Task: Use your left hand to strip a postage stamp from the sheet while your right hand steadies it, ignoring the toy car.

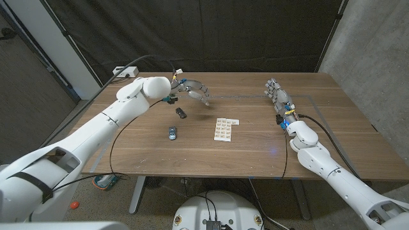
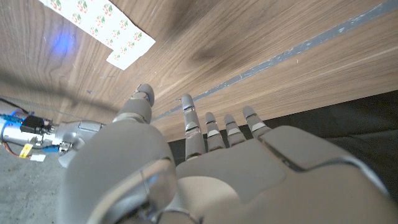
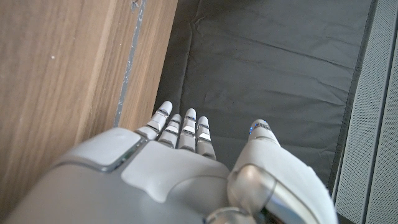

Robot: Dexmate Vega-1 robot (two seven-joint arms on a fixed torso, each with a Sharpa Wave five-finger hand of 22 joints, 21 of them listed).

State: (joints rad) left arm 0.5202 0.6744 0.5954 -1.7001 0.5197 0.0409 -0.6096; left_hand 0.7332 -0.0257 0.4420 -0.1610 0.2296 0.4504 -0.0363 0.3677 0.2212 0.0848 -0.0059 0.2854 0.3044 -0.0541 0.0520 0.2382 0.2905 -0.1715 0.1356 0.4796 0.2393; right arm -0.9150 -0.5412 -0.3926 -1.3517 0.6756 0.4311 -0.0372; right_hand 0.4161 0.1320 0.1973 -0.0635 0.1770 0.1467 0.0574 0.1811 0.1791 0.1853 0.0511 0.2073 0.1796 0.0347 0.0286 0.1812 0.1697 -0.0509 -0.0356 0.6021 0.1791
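Nearest, at the middle of the head view, the small white sheet of postage stamps printed with red cherries [image 1: 223, 129] lies flat on the brown wooden table [image 1: 255, 153]. Its long axis runs roughly near to far, tilted slightly right, with one attached stamp [image 1: 232, 121] jutting out at its far right corner. Left of it sit the small dark blue toy car [image 1: 172, 132] and a little black toy car.

Farther back, the right hand [image 1: 276, 94] stands at right of centre, fingers spread, holding nothing. The left hand [image 1: 193, 89] hovers upper centre-left, fingers apart, empty.

My guess: bring the right down on the sheet's middle first, then pick a corner.
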